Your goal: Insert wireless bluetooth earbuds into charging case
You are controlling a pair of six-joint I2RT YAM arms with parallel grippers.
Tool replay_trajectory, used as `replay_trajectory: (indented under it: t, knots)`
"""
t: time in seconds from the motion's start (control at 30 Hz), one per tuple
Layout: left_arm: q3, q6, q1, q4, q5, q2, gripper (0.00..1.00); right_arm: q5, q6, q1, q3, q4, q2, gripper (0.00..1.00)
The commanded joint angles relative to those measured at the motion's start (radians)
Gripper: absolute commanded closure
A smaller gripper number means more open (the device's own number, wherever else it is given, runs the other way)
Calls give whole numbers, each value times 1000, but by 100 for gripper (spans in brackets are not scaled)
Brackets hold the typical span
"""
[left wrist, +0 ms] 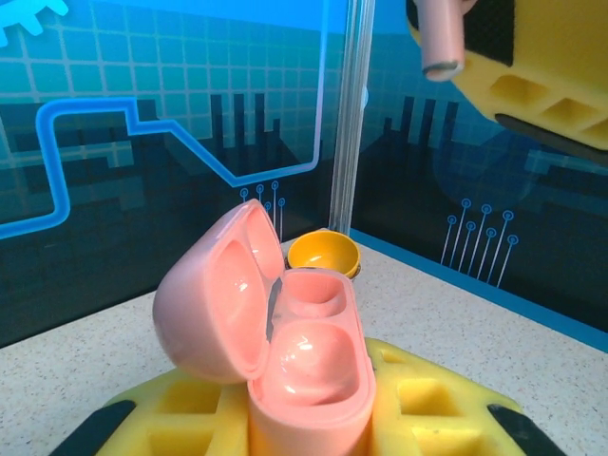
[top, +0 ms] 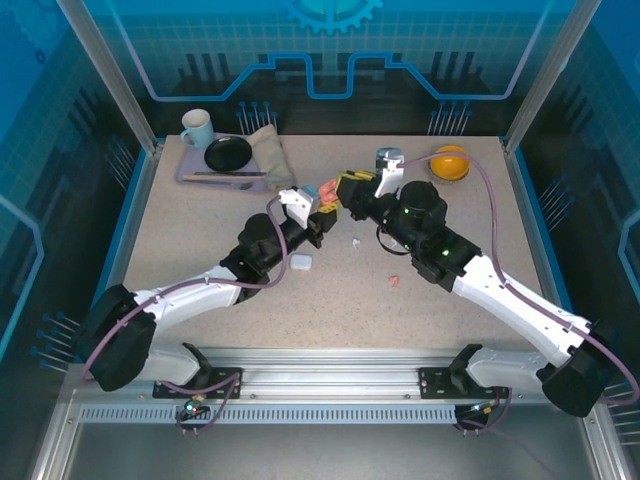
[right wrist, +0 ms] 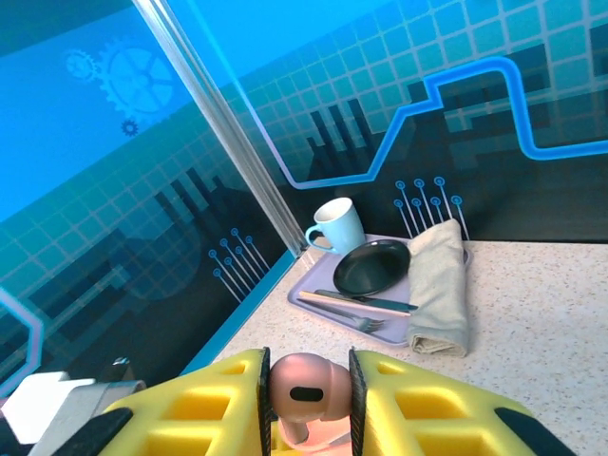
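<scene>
My left gripper (top: 322,206) is shut on a salmon-pink charging case (left wrist: 306,366), held upright between its yellow fingers (left wrist: 429,404) with the lid swung open to the left. Both wells look empty. Just above and right of the case, my right gripper (top: 347,188) is shut on a pink earbud (right wrist: 307,388), stem pointing down toward the case (right wrist: 328,445). That stem (left wrist: 442,38) shows at the top of the left wrist view. A second pink earbud (top: 393,280) and a white earbud (top: 355,241) lie on the table. A closed white case (top: 301,263) lies beside my left arm.
An orange bowl (top: 450,162) sits at the back right, behind the grippers. A lilac tray (top: 186,172) at the back left holds a pale blue mug (top: 197,128), a black plate (top: 228,153), cutlery and a folded cloth (top: 268,152). Printed blue panels enclose the table.
</scene>
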Motion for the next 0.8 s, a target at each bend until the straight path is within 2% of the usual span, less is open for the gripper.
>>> replay_trajectory:
  t: [0.0,0.77]
  knots:
    - [45,-13,-11,28,25,10,100,-12,6,23,-10,85,7,73]
    - [66,-13,-12,18,27,4,100,-10,41,41,-54,106,51,74]
